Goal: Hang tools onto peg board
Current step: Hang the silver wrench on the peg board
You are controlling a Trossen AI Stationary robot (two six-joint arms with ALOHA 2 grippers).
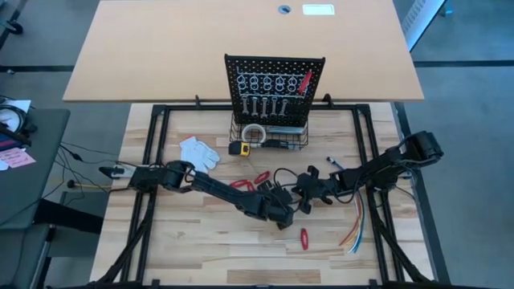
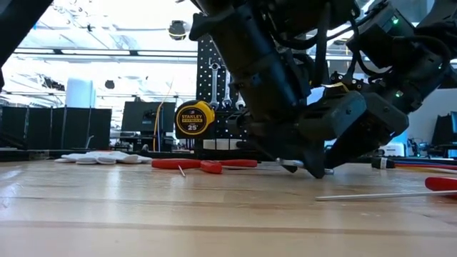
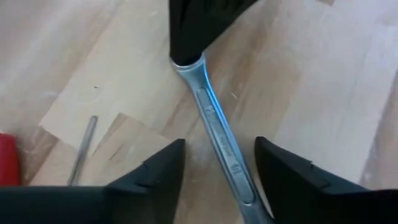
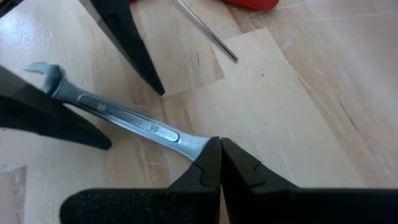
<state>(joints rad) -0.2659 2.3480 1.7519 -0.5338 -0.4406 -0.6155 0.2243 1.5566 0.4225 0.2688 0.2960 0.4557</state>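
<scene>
Wrench (image 3: 221, 140) lies flat on the wooden table (image 1: 201, 241), in front of the peg board (image 1: 275, 84) and well apart from it, slim and silver. One end is pinched by the right tool (image 4: 219, 152), whose fingers are pressed together on the metal. The other, open-jawed end sits between the fingers of the left tool (image 3: 219, 168), which stand apart on either side of the shaft without touching it. Just beside the wrench lies a thin metal rod (image 4: 205, 28), and near it a red-handled tool (image 1: 243, 185). Another red-handled tool (image 1: 305, 238) lies nearer the table's front edge than the wrench. On the peg board, several wrenches (image 1: 263, 105) hang in a row under pale ring hooks (image 1: 265, 83). A yellow tape measure (image 2: 194, 118) and a white glove (image 1: 197, 151) lie between the wrench and the peg board.
</scene>
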